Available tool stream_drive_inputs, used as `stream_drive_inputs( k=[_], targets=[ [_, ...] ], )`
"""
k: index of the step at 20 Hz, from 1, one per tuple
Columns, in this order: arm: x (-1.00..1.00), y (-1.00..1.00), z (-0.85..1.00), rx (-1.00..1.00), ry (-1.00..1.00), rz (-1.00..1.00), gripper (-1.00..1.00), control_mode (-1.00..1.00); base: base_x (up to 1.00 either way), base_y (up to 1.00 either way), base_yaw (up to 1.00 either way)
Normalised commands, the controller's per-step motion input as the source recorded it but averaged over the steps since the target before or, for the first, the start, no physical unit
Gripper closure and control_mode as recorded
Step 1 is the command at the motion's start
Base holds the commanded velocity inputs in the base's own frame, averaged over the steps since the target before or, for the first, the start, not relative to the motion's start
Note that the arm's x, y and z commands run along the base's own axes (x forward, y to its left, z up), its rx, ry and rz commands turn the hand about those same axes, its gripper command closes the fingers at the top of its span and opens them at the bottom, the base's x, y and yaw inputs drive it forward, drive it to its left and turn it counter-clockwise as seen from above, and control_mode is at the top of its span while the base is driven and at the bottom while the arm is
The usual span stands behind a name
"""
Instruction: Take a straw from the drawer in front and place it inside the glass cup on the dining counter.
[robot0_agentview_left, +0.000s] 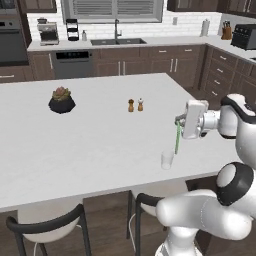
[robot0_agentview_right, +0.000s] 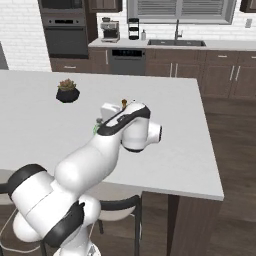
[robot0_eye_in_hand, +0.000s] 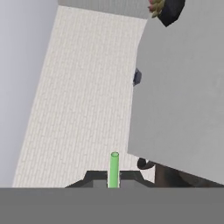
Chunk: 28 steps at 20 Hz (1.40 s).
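Green straw is pinched between the gripper's closed fingers, hanging pretty much upright with its long axis vertical, lower tip off to the right of the glass cup. The cup sits near the dining counter's front edge, so my guess is a move left, then a straight drop does it.

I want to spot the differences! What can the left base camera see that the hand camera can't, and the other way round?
Left base view alone: the glass cup on the white counter, the straw's lower end hanging to the right of the cup, two small shakers, and the chairs tucked below. Hand view alone: the straw end-on, pinched between the dark fingertips, against a white brick wall. Both show the green straw in the shut gripper, the counter and the potted plant.
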Motion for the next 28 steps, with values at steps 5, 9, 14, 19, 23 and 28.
stream_drive_inputs(
  k=[5, 9, 14, 19, 23, 28],
  targets=[
    [0.34, 0.00, -0.28, 0.00, 0.00, 0.00, 1.00, -1.00, 0.00, 0.00, 0.00],
    [0.34, -0.01, -0.26, 0.00, 0.00, 0.00, 1.00, -1.00, 0.00, 0.00, 0.00],
    [0.28, -0.05, -0.25, 0.00, 0.00, 0.00, 1.00, -1.00, 0.00, 0.00, 0.00],
    [0.26, -0.13, -0.25, 0.00, 0.00, 0.00, 1.00, -1.00, 0.00, 0.00, 0.00],
    [0.23, -0.12, -0.24, 0.00, 0.00, 0.00, 1.00, -1.00, 0.00, 0.00, 0.00],
    [0.26, -0.03, -0.20, 0.00, 0.00, 0.00, 1.00, -1.00, 0.00, 0.00, 0.00]
  ],
)
